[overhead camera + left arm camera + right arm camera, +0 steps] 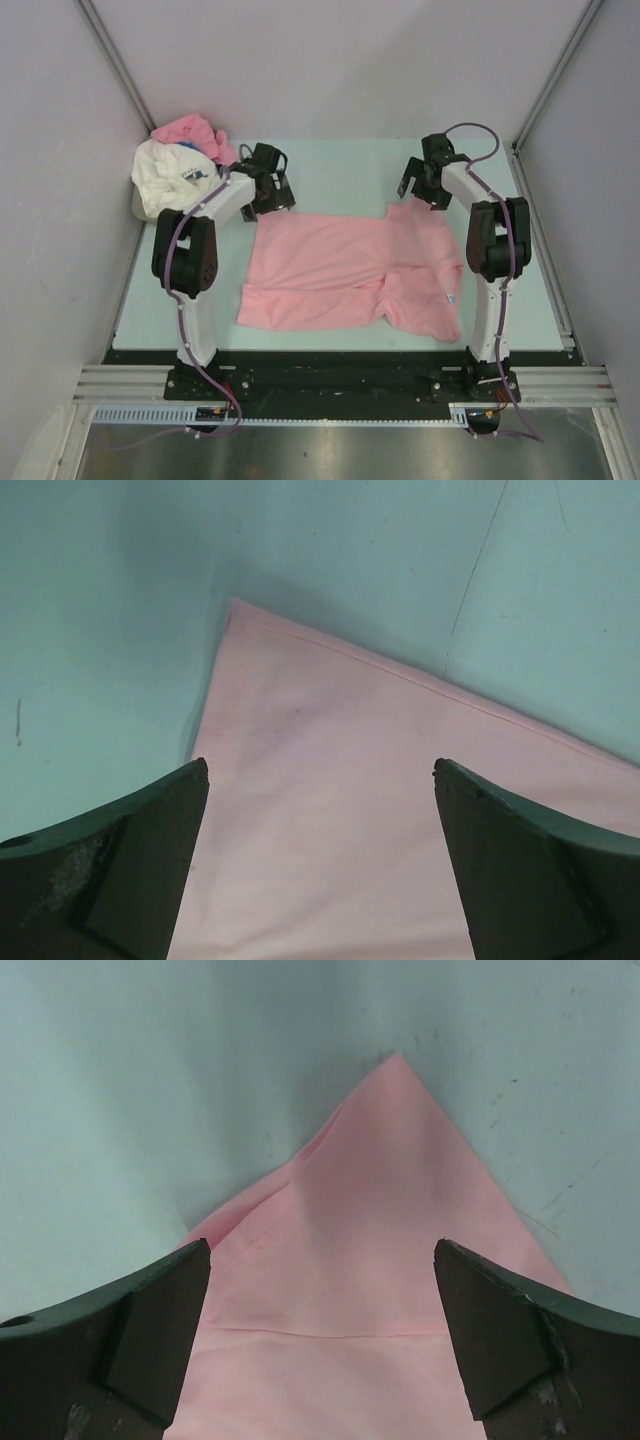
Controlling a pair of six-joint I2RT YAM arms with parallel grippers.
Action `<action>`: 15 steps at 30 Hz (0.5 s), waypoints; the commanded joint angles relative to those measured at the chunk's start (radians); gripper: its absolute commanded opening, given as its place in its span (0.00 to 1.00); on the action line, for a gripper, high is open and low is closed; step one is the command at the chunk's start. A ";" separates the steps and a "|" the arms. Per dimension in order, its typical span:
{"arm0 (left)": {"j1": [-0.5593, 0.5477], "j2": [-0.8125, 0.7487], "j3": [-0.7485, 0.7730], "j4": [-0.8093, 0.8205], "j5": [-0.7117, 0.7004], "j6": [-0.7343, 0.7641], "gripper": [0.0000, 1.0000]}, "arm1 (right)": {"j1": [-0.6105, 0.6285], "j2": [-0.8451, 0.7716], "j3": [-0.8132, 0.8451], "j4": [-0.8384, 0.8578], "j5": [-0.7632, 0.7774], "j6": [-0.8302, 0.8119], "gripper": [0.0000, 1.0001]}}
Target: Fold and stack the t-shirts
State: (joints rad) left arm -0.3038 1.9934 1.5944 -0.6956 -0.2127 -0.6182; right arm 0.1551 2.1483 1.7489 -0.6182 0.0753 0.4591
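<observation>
A light-pink t-shirt lies spread on the table, partly folded, one sleeve lying near the front right. My left gripper hovers open above its far left corner. Above the far right corner hangs my right gripper, also open. In both wrist views pink cloth lies flat between the spread fingers, and nothing is gripped. At the back left, a crumpled white t-shirt with a blue print lies bunched against another pink one.
Pale walls enclose the green table on the left, back and right. A metal rail runs along the right edge. The arm bases stand on a black strip at the near edge.
</observation>
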 commanded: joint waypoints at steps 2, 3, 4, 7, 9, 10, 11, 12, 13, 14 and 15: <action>0.023 0.034 0.072 -0.013 0.042 0.025 1.00 | -0.048 0.002 0.043 -0.003 0.017 0.006 0.99; 0.028 0.039 0.075 -0.005 0.045 0.025 1.00 | -0.052 -0.001 0.035 0.001 0.023 0.000 0.99; 0.032 0.045 0.076 -0.001 0.047 0.025 0.99 | -0.061 -0.004 0.034 0.005 0.024 -0.003 0.99; 0.052 0.085 0.096 0.002 0.058 0.017 0.97 | -0.072 -0.010 0.034 0.011 0.015 -0.007 0.99; 0.071 0.113 0.105 0.008 0.070 0.011 0.92 | -0.072 -0.019 0.034 0.015 0.015 -0.011 0.99; 0.077 0.120 0.111 0.010 0.075 0.006 0.91 | -0.074 -0.021 0.034 0.018 0.012 -0.017 0.99; 0.086 0.126 0.114 0.024 0.081 0.008 0.90 | -0.072 -0.024 0.035 0.018 0.014 -0.019 0.99; 0.092 0.142 0.122 0.028 0.084 0.011 0.88 | -0.074 -0.030 0.034 0.018 0.015 -0.022 0.99; 0.095 0.149 0.128 0.030 0.085 0.015 0.86 | -0.074 -0.031 0.031 0.023 0.014 -0.026 0.99; 0.101 0.160 0.139 0.030 0.091 0.018 0.84 | -0.074 -0.033 0.031 0.025 0.014 -0.027 0.99; 0.104 0.183 0.166 0.024 0.099 0.020 0.80 | -0.075 -0.034 0.032 0.025 0.011 -0.028 0.99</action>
State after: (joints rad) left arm -0.2222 2.1326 1.6775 -0.6807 -0.1471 -0.6022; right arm 0.0765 2.1624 1.7493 -0.6144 0.0856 0.4503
